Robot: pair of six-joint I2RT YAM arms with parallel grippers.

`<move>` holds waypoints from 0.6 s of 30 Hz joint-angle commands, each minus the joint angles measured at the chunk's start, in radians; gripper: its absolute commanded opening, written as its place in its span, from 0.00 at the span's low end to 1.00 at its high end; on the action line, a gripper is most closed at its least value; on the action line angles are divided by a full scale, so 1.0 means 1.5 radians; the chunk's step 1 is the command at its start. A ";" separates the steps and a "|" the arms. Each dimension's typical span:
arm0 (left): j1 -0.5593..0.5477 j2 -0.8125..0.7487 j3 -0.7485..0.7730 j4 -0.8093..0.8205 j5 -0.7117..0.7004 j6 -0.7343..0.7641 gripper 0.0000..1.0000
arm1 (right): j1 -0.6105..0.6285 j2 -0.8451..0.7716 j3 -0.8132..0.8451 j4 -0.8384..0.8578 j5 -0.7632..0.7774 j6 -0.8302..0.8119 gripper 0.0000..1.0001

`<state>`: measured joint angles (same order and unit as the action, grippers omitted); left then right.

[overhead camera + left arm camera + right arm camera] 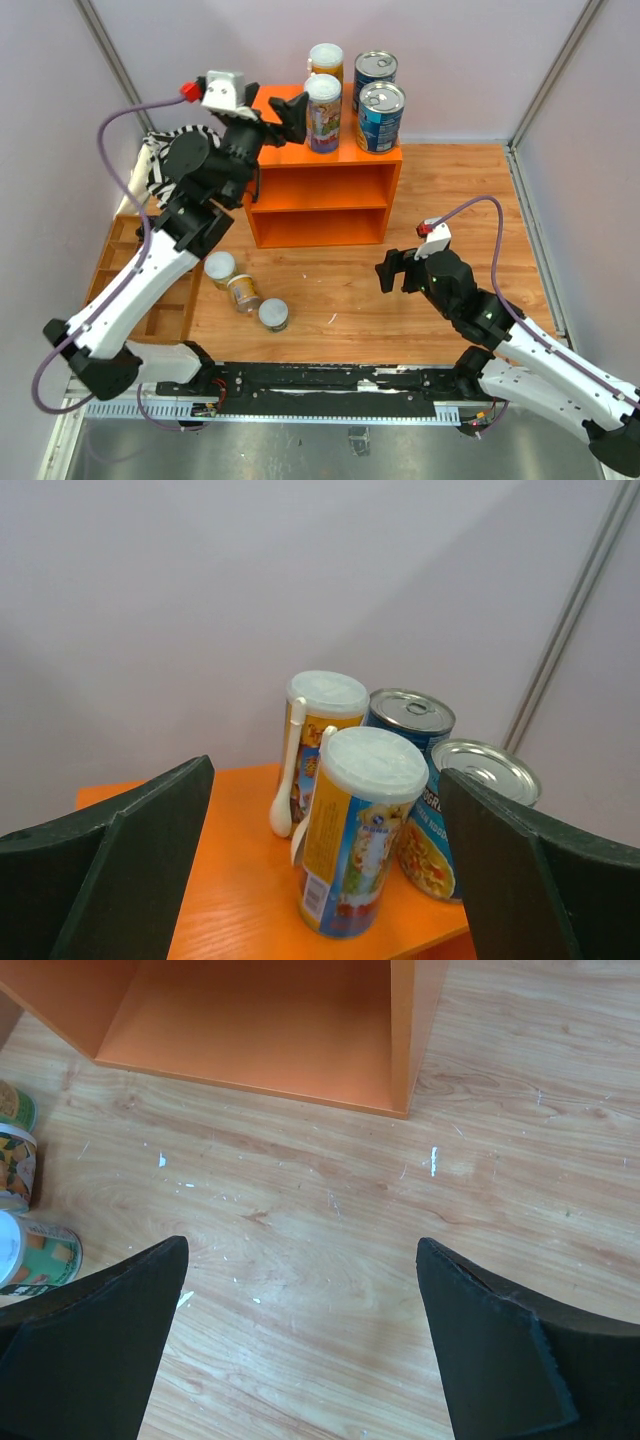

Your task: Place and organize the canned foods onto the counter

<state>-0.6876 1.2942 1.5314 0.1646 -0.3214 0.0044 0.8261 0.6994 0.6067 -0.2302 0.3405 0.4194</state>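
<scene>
Because four of the canned foods already stand on the flat top of the orange counter (320, 185), two tall slim ones (323, 112) in front of and beside two wide blue ones (380, 117), the sensible move for the left gripper (288, 115) would be a straight pull-back along its own line, away from the nearest slim can, with no sideways swing that could tip that narrow cylinder into its neighbours. Its fingers (130, 870) are spread wide with that can in the gap ahead of them, and neither appears to touch it. Three small cans (243, 291) lie in a loose group on the wooden surface beside the brown tray (130, 270), well apart from the counter, and look like the remaining work. The left arm rises from its base, elbow bent, wrist level with the counter's top at its left end. The right gripper (300, 1250) hangs low before the counter's lower shelf, fingers spread and empty
</scene>
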 commanded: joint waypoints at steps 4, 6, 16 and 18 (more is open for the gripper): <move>-0.060 -0.148 -0.108 -0.097 -0.184 -0.083 0.96 | -0.013 -0.005 0.000 -0.001 -0.013 0.017 0.97; -0.073 -0.193 -0.152 -0.139 -0.207 -0.126 0.95 | -0.013 -0.004 0.000 -0.004 -0.018 0.019 0.97; -0.091 -0.284 -0.393 -0.347 -0.281 -0.373 0.93 | -0.005 0.022 -0.011 0.007 -0.076 0.030 0.96; -0.093 -0.288 -0.414 -0.373 -0.274 -0.409 0.93 | 0.008 0.037 -0.014 0.019 -0.081 0.037 0.95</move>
<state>-0.8169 0.8848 0.9474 -0.2832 -0.7006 -0.4438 0.8265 0.7261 0.6014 -0.2314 0.2573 0.4492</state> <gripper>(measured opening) 0.929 0.958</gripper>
